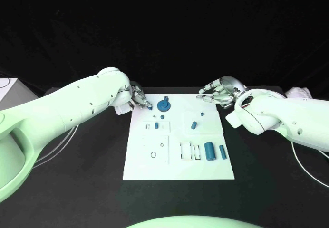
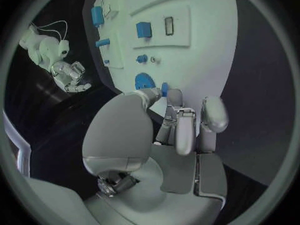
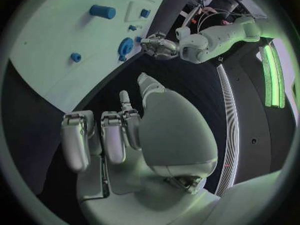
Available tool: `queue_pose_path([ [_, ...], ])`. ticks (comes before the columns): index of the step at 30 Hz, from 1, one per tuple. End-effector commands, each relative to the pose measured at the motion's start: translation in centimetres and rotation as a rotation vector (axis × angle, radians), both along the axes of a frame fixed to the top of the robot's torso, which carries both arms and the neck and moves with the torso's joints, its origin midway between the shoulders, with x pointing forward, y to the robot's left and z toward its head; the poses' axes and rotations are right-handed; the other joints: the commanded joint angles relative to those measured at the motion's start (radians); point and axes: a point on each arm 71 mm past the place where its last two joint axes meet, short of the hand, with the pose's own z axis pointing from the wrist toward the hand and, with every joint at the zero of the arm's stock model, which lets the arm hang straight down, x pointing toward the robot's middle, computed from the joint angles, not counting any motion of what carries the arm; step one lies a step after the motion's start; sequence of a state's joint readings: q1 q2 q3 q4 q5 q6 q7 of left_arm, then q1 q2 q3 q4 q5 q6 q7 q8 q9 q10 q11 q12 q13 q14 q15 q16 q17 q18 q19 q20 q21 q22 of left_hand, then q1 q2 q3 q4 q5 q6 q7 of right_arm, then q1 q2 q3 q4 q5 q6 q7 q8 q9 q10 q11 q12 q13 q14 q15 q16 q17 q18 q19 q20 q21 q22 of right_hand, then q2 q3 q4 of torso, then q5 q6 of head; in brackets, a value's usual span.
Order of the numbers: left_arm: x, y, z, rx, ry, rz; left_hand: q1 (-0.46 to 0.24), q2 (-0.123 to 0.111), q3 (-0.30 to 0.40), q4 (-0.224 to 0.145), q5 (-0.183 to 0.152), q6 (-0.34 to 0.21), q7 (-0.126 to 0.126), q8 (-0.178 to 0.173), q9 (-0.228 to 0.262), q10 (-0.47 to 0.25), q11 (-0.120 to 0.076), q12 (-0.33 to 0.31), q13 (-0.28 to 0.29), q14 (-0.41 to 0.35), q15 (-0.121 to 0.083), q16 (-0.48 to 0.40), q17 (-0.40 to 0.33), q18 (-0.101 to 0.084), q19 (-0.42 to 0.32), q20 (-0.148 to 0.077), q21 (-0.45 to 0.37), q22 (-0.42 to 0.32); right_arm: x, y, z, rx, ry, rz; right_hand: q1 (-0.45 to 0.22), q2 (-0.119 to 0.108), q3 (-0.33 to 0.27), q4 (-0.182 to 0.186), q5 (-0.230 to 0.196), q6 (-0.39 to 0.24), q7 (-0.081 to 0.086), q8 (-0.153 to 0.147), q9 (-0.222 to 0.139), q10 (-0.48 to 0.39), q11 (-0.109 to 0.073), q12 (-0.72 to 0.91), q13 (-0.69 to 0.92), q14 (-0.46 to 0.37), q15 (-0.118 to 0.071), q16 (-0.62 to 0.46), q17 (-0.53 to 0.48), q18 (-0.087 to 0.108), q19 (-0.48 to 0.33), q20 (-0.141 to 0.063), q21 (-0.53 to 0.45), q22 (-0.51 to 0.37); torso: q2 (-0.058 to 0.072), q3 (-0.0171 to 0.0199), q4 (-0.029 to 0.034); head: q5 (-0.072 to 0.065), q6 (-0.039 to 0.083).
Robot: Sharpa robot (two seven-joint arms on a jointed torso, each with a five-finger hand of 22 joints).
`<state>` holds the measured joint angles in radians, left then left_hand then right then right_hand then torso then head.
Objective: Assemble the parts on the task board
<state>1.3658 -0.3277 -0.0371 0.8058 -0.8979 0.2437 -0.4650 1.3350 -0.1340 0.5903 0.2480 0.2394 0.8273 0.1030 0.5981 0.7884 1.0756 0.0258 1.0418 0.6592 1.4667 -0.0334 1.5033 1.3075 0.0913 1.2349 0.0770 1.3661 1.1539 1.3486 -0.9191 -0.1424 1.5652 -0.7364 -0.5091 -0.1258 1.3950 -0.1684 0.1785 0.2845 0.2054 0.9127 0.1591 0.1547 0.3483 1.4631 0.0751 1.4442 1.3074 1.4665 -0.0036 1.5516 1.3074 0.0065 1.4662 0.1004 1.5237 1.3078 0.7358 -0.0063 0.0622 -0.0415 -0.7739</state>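
Task board (image 1: 179, 161) is lying between both hands, left hand (image 1: 137, 100) hovering fingers curled, gripping a small blue part, beside the round blue part (image 1: 163, 105), risking knocking it; right hand (image 1: 220, 92) hanging empty, fingers apart.

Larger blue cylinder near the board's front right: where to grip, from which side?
The larger blue cylinder lies on its side, its length running front to back. Likely best: come from above, fingers pinching its round flanks at mid-length. A slimmer cylinder lies close on one side, so that finger goes in narrow.
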Motion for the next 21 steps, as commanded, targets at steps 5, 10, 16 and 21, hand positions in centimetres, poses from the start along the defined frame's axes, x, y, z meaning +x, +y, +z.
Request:
queue_pose_path([
  [5,-0.1,0.1,-0.1,-0.026,0.019,-0.011,-0.044,-0.024,0.184,-0.148,0.015,-0.001,-0.001,0.019,0.032,0.015,0.000,0.006,0.008,0.052,0.002,0.008,0.135,0.007,0.005,0.002,0.009,0.008,0.0,0.1,0.1,0.000,-0.007,0.011,-0.007,0.001,-0.001,0.003,-0.001,0.005,0.001,0.000,-0.001,-0.001,0.001,-0.004,0.152,0.090,0.005,-0.005,0.207,0.007,0.081,0.004,-0.003,0.229,0.000,0.0007,0.0001,0.001,0.000],
  [10,-0.1,0.4,0.0,-0.054,0.013,0.005,-0.098,-0.057,0.248,-0.196,0.131,0.031,-0.008,0.035,0.036,0.062,-0.008,0.044,0.054,0.065,-0.006,0.022,0.162,0.001,0.030,-0.004,0.031,0.040,0.0,0.0,0.0,-0.001,-0.006,0.010,-0.007,0.001,-0.001,0.003,-0.001,0.005,0.001,0.000,-0.001,-0.001,0.001,-0.004,0.152,0.090,0.005,-0.005,0.207,0.007,0.081,0.004,-0.003,0.229,-0.002,0.0006,0.0005,0.001,0.000],
  [16,-0.4,1.3,0.2,-0.105,0.008,0.038,-0.150,-0.073,0.269,-0.235,0.248,0.064,-0.022,0.043,0.035,0.114,-0.022,0.078,0.104,0.083,-0.019,0.041,0.203,-0.008,0.063,-0.015,0.056,0.081,0.0,-0.1,0.0,-0.002,-0.005,0.007,-0.007,0.002,-0.001,0.003,0.001,0.005,0.001,0.000,-0.001,-0.001,0.001,-0.004,0.152,0.090,0.005,-0.006,0.206,0.006,0.081,0.004,-0.002,0.229,-0.003,0.0008,0.0011,0.002,0.000],
  [21,-1.3,1.9,0.4,-0.140,-0.007,0.046,-0.181,-0.081,0.277,-0.256,0.311,0.087,-0.033,0.048,0.034,0.151,-0.032,0.102,0.141,0.096,-0.028,0.058,0.240,-0.014,0.086,-0.024,0.071,0.109,0.0,-0.4,0.0,-0.003,-0.004,0.001,-0.008,0.002,-0.001,0.003,0.002,0.005,0.001,0.000,-0.001,0.000,0.001,-0.004,0.152,0.090,0.005,-0.006,0.205,0.007,0.081,0.004,-0.003,0.229,-0.008,0.0005,0.0053,0.003,-0.002],
])
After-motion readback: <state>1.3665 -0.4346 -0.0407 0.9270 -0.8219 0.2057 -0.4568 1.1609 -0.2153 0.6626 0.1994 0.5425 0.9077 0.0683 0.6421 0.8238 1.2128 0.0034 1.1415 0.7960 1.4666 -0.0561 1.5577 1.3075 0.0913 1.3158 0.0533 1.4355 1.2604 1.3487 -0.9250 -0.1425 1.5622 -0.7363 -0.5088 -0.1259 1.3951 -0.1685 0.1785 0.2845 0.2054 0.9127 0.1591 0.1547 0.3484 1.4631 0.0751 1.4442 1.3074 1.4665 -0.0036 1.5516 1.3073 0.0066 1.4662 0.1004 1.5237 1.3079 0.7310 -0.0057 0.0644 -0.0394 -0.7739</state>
